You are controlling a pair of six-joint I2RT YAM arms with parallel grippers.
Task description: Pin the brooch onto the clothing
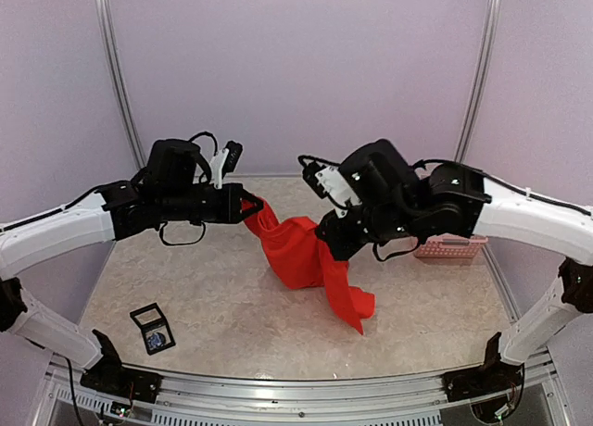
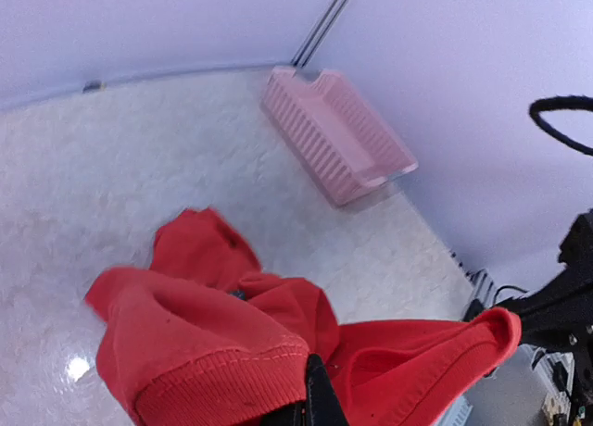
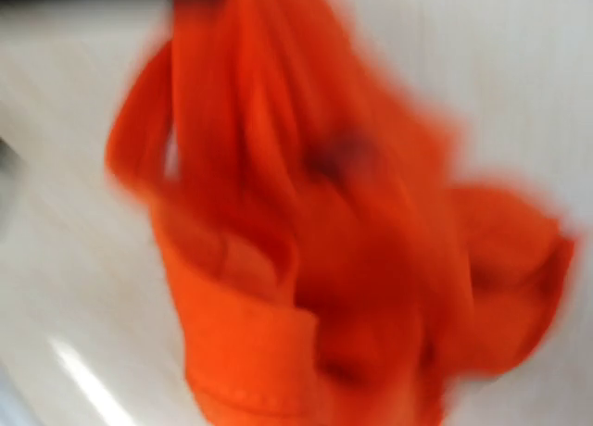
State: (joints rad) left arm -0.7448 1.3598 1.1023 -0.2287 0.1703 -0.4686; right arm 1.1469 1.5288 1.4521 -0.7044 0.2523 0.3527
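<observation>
Together, raised arms (image 1: 185, 204) (angled inward) pinch clothing (image 1: 301, 255).

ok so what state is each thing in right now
red T-shirt: bunched, lifted between both grippers, lower end reaching the table
left gripper: shut on the red T-shirt's edge
right gripper: shut on the red T-shirt
pink basket: upright at the far right, untouched
black case: lying near left, apparently open
</observation>
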